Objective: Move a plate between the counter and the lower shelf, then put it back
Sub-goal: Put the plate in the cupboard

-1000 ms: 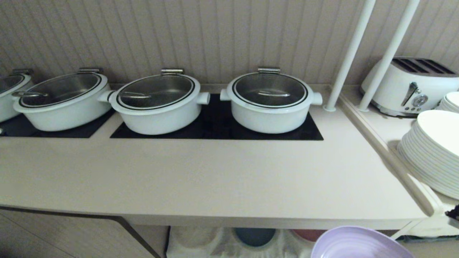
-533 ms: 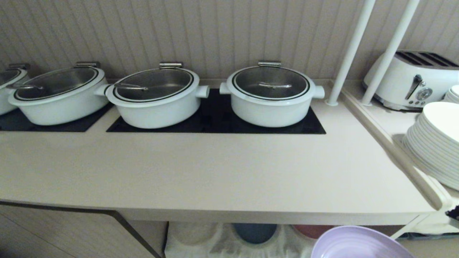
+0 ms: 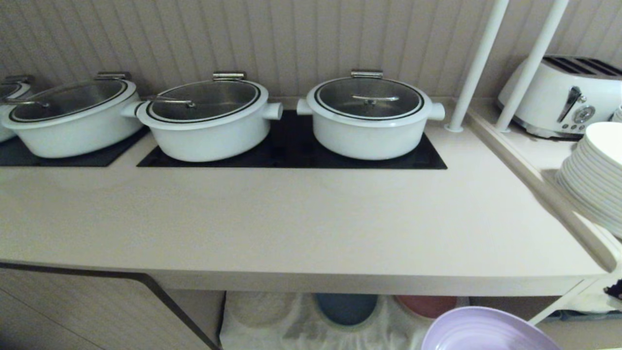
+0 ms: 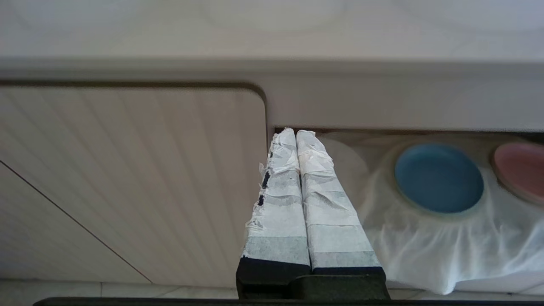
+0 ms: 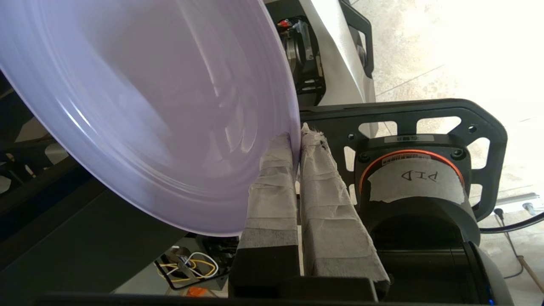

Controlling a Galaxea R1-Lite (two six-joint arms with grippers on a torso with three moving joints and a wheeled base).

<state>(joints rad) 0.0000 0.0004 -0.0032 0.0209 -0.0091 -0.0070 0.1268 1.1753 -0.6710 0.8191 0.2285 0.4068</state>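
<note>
Right pincer (image 5: 296, 138) is clamped tight on the rim of the plate (image 5: 140, 106), its taped fingers (image 5: 272, 187) pinching the edge from both faces, and the plate hangs tilted in the air out in front of the bench (image 3: 291, 218), low at the right of the head view and below the bench's front edge. Left pincer (image 4: 296, 140) sits parked with its wrapped fingers pressed together on nothing, pointing toward the cabinet front. That lavender plate looks like light, stiff plastic with a glossy, slick face, so a rim pinch is the natural hold, though such a shallow bite on a smooth edge could let it swing or slip if jolted. Down below, the lower shelf (image 3: 272, 323) shows its wrinkled white cloth, with a blue plate (image 3: 346, 308) and a pink plate (image 3: 425, 305) lying side by side on it; soft, rumpled footing there. Up top, the bench is smooth beige with black cooktop panels carrying lidded white pots (image 3: 369, 116), a toaster (image 3: 563, 97) and stacked white plates (image 3: 593, 170) off to the right.
</note>
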